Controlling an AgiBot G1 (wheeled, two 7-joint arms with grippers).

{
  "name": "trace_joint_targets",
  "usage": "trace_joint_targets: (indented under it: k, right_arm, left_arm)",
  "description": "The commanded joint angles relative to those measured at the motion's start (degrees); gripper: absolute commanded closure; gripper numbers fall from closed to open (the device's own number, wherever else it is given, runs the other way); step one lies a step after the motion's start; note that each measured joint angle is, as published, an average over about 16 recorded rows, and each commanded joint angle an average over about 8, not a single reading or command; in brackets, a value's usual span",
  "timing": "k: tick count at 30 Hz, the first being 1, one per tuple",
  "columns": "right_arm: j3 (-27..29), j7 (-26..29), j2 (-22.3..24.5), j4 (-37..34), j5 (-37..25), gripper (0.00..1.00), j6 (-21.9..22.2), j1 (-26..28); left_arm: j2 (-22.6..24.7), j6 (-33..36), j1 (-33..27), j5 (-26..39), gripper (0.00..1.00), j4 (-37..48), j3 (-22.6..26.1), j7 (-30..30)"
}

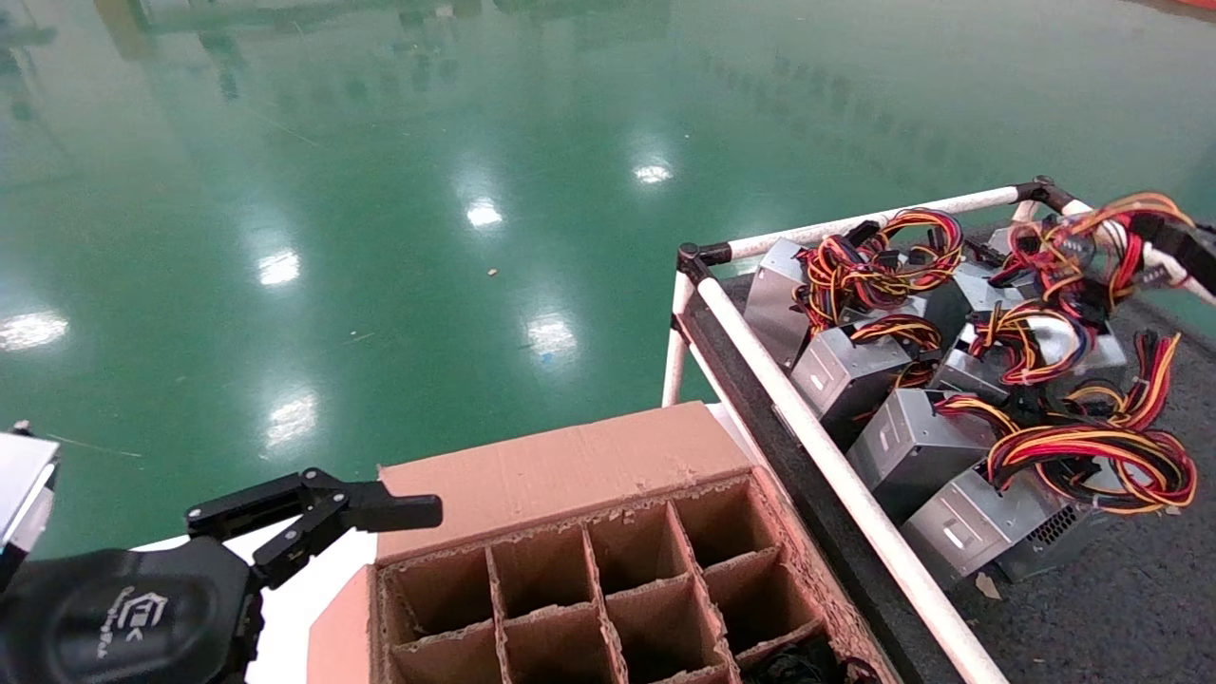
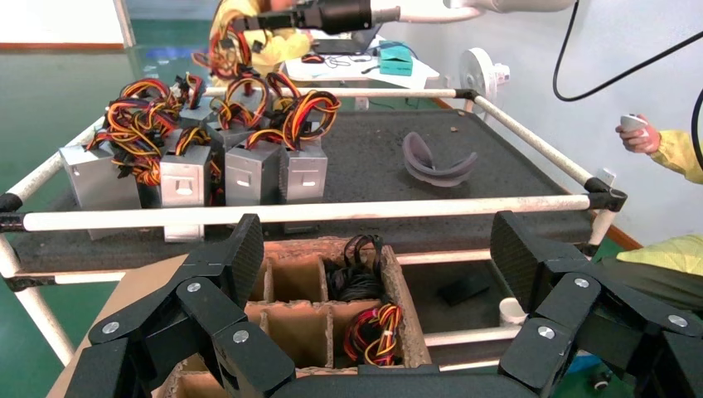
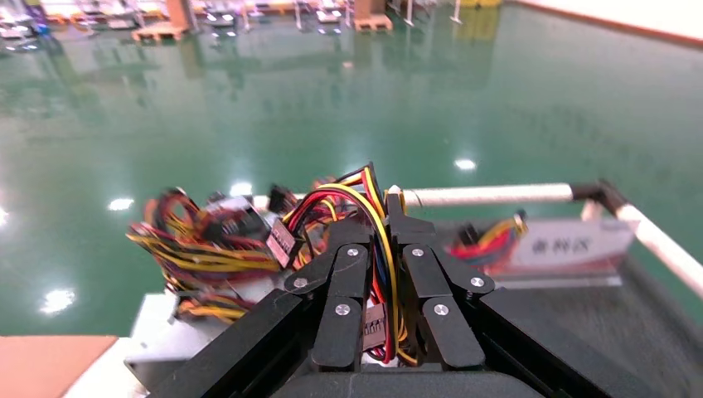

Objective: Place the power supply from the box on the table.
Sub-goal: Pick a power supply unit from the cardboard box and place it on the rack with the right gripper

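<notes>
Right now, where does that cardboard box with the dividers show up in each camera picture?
Head view: box, bottom centre, beside the table's white rail.
Left wrist view: box, lower middle, between the open left gripper's fingers, below the same rail.
Right wrist view: only a brown corner.
Shared landmark: the white rail.

The left tool (image 1: 375, 513) hovers just off the box (image 1: 570, 465), beside its flap on the side away from the bench (image 1: 1121, 589), with its black fingers (image 2: 236, 265) spread wide apart and nothing between them. The right tool (image 3: 380, 240) hangs over the far end of the bench, well away from the box, its fingers closed tight on a bundle of coloured cables (image 3: 365, 207).
</notes>
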Motion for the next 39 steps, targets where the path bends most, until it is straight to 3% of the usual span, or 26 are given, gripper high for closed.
trace_joint_targets:
  k: [1, 11, 16, 39]
  right_arm:
    - [0.09, 0.19, -0.04, -0.22, 0.12, 1.00, 0.53, -0.64]
    - [0.56, 0.13, -2.94, -0.65, 0.95, 1.00, 11.65, -1.19]
    - [0.77, 0.47, -4.33, -0.05, 1.30, 1.00, 15.10, -1.10]
    - [1.03, 2.61, -4.31, 1.32, 1.67, 1.00, 18.16, -2.53]
  left_arm:
    - [0.00, 0.00, 0.00, 0.00, 0.00, 0.00, 0.00, 0.00]
    - [0.00, 0.00, 0.00, 0.00, 0.00, 0.00, 0.01, 0.00]
    - [0.00, 0.00, 0.00, -0.01, 0.00, 0.00, 0.01, 0.00]
    - [-0.01, -0.01, 0.00, -0.01, 0.00, 0.00, 0.02, 0.01]
